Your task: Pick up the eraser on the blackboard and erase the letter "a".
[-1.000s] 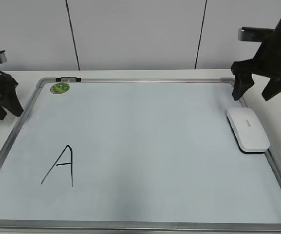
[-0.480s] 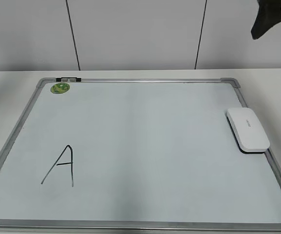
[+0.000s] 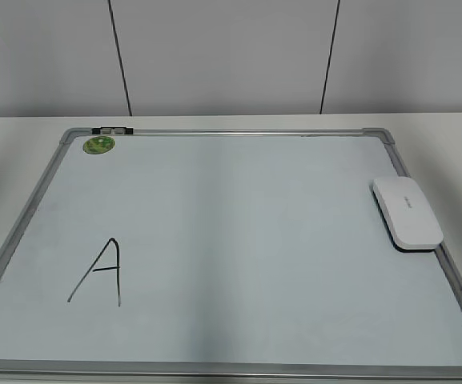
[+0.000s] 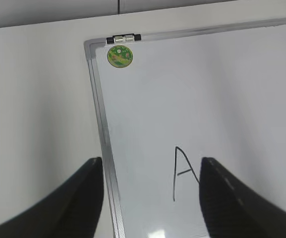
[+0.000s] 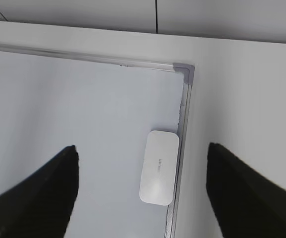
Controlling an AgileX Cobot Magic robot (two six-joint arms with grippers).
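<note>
The white eraser (image 3: 407, 212) lies flat on the blackboard (image 3: 239, 132) against its right frame, and it also shows in the right wrist view (image 5: 158, 167). My right gripper (image 5: 143, 148) is open and empty, high above the eraser. My left gripper (image 4: 150, 166) is open and empty, high above the board's left frame (image 4: 103, 134). Neither gripper shows in the exterior view. No small lowercase "a" is in view. The only writing is a large angular capital "A" (image 3: 98, 272) at the board's near left, also in the left wrist view (image 4: 182, 171).
A round green sticker (image 3: 99, 145) sits at the board's far left corner, next to a small metal clip (image 3: 112, 130) on the frame. The board lies on a white table (image 3: 447, 140). A panelled wall stands behind.
Both arms have risen and left the exterior view. The eraser and the board have not moved.
</note>
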